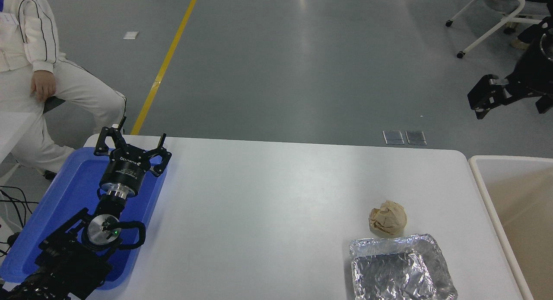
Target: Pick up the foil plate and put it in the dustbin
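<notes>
Head view: the task had not visibly begun. The right gripper (480,102) hung high at the right edge, out over the floor beyond the table (268,196). Its jaws looked wide open and held nothing, though they were small and dark in this view. The foil plate (399,267) lay well below and nearer than those jaws, untouched, at the table's near right corner. It was shiny, crinkled silver, roughly rectangular with a raised, uneven rim that looked thin and easily crushed. A paper ball (387,218) sat just beyond its far edge. The dustbin (488,192) stood open-topped, well nearer than the jaws, just beside the plate. The next move probably called for lowering the jaws toward the plate's rim, clear of the ball. The left gripper (131,150) was parked over a blue tray (65,192), jaws spread and empty. A person (30,75) sat at the far left.
</notes>
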### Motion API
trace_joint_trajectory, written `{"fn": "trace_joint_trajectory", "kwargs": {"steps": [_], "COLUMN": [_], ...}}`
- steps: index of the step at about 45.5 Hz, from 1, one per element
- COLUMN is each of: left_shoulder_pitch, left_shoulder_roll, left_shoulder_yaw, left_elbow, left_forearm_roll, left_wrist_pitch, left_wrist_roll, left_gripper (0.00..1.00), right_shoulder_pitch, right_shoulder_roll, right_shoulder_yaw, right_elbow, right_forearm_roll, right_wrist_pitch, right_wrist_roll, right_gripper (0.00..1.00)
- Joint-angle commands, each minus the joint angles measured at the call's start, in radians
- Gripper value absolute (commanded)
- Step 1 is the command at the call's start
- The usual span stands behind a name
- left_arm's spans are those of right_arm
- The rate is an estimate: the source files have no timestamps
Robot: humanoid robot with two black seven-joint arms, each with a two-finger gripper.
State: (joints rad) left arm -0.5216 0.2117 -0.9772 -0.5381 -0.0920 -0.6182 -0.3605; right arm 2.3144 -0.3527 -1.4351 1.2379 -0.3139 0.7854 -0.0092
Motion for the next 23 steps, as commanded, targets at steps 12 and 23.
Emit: {"fn": "trace_joint_trajectory", "kwargs": {"steps": [12, 23], "left_shoulder_pitch": [0.0, -0.002], "left_shoulder_roll": [0.0, 0.0], "left_shoulder_yaw": [0.0, 0.0], "left_elbow": [0.0, 0.0], "left_forearm_roll": [0.001, 0.001], "left_wrist_pitch": [0.0, 0.0], "left_wrist_roll": [0.002, 0.0], "left_gripper": [1.0, 1.0], "right_shoulder_pitch": [-0.001, -0.003], "right_shoulder_roll": [-0.002, 0.0], "right_shoulder_yaw": [0.001, 0.001], "right_elbow": [0.0, 0.0], "right_forearm_roll": [-0.001, -0.001], "right_wrist_pitch": [0.0, 0.0], "right_wrist_roll": [0.0, 0.0], "right_gripper": [1.0, 1.0]}}
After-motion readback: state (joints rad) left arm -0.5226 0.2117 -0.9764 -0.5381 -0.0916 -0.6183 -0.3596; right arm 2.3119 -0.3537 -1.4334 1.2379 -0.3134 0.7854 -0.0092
